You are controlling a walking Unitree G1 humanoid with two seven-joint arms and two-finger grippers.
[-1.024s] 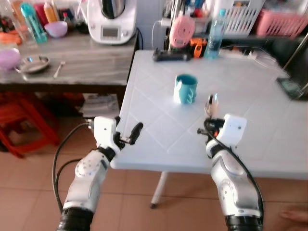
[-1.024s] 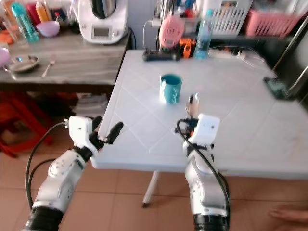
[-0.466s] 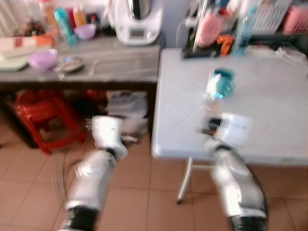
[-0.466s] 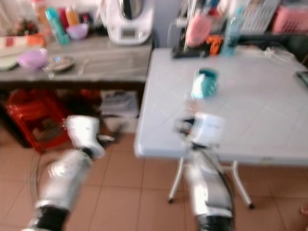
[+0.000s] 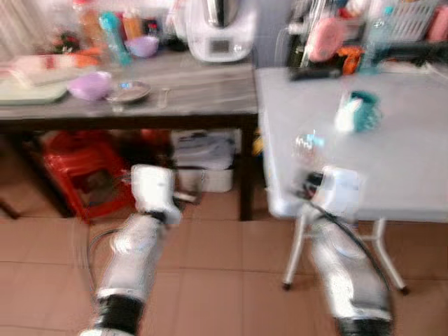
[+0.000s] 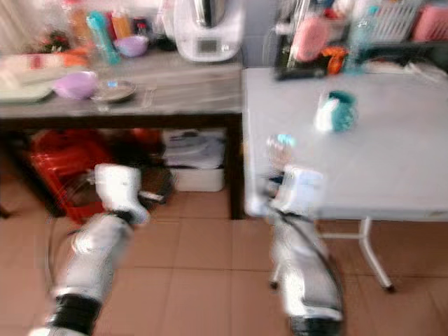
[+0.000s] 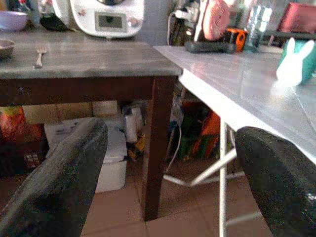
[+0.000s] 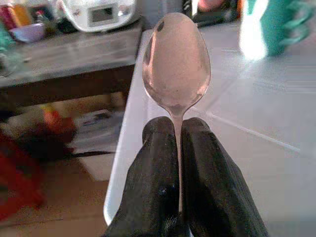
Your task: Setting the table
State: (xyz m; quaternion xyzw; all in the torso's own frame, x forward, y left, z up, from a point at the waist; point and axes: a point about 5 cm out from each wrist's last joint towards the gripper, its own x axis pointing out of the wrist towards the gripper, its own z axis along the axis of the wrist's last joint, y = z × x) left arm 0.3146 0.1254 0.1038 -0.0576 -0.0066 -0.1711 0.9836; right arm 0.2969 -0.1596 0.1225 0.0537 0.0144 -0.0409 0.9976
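A: What is the right gripper doing?

B: Its two black fingers are pressing together on the stem of a spoon. The bowl is standing up just past the fingertips, its hollow facing the wrist camera.

A: And where is that spoon sitting in the room?

B: In the head views it is showing as a blurred glint just above the right wrist housing, at the near edge of the white table. Beyond the fingertips, further onto that table, a teal mug is standing, well apart from the spoon.

A: The left gripper?

B: Its fingers are spread wide, one at each side of the wrist picture, gripping nothing. Between them the dark leg of the wooden table is showing, with the white table's edge just beside it. Past the fingers, on the wooden top, a fork is lying near a metal dish, and a white kitchen machine is standing further back.

A: Anything else worth naming?

B: On the wooden table a lilac bowl is resting near the metal dish. A red stool is sitting below that table. At the white table's far side, a pink fan and a bottle are standing. The head views are blurring, so finer detail is hard to tell.
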